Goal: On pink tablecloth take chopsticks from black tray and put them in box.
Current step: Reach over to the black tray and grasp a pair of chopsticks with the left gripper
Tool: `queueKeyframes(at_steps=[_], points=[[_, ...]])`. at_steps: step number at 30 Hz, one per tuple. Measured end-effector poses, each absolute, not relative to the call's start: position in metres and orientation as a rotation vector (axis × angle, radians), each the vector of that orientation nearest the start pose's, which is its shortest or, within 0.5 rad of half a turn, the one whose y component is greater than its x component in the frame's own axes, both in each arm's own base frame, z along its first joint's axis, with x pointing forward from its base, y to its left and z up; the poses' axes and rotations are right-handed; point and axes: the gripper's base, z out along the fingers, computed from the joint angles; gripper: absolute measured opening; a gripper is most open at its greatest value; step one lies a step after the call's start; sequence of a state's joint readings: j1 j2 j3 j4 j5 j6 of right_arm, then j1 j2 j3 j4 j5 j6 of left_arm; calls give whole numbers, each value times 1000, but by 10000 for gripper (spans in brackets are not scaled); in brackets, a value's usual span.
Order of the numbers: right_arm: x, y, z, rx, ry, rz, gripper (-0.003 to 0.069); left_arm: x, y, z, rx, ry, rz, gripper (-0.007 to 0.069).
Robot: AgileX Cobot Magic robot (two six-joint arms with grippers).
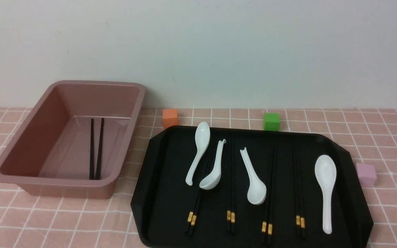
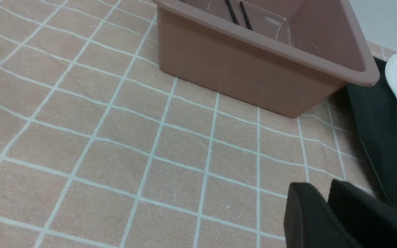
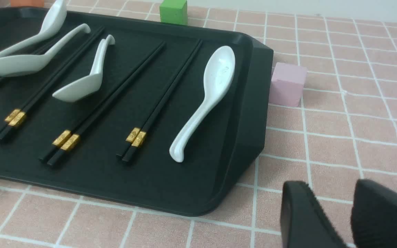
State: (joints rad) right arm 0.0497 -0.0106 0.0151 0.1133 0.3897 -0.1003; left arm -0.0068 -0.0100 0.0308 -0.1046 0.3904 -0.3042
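The black tray (image 1: 171, 193) lies on the pink tablecloth (image 1: 384, 137), right of centre. Several pairs of black chopsticks (image 1: 231, 216) with gold bands lie lengthwise in it, between white spoons. The dusty-pink box (image 1: 57, 181) stands to its left with one pair of chopsticks (image 1: 95, 151) on its floor. Neither gripper shows in the front view. In the left wrist view, my left gripper (image 2: 326, 193) is partly open and empty over the cloth, near the box (image 2: 240, 65) and the tray's edge (image 2: 391, 155). My right gripper (image 3: 333, 193) is open and empty over the cloth, beside the tray's near right corner (image 3: 184, 186).
Several white ceramic spoons (image 1: 326, 186) lie among the chopsticks; one leans over the leftmost pair (image 1: 212, 172). An orange cube (image 1: 170, 118) and a green cube (image 1: 271, 121) stand behind the tray. A pale pink cube (image 1: 366, 174) stands at its right edge. A wall is behind.
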Motion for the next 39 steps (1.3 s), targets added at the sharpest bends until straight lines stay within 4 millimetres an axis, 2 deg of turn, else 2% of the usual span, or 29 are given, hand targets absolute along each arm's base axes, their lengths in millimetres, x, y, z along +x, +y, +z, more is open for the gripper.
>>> queueKeyframes(at_steps=[14, 21, 25, 28, 31, 34, 39], points=[[52, 6, 174, -72, 1875, 78, 240, 52, -4, 169, -344, 1872, -312, 120], [52, 6, 174, -72, 1875, 78, 240, 52, -5, 170, -380, 1856, -367, 123], [52, 6, 174, -72, 1875, 78, 240, 54, -9, 176, -470, 1772, -512, 125], [52, 6, 174, -72, 1875, 78, 240, 56, -11, 187, -651, 1617, -754, 129], [52, 6, 174, -72, 1875, 78, 240, 56, -9, 194, -779, 1490, -894, 132], [52, 6, 174, -72, 1875, 78, 240, 57, -5, 199, -834, 1399, -936, 134], [52, 6, 174, -72, 1875, 78, 240, 57, -6, 199, -825, 1411, -936, 134]])
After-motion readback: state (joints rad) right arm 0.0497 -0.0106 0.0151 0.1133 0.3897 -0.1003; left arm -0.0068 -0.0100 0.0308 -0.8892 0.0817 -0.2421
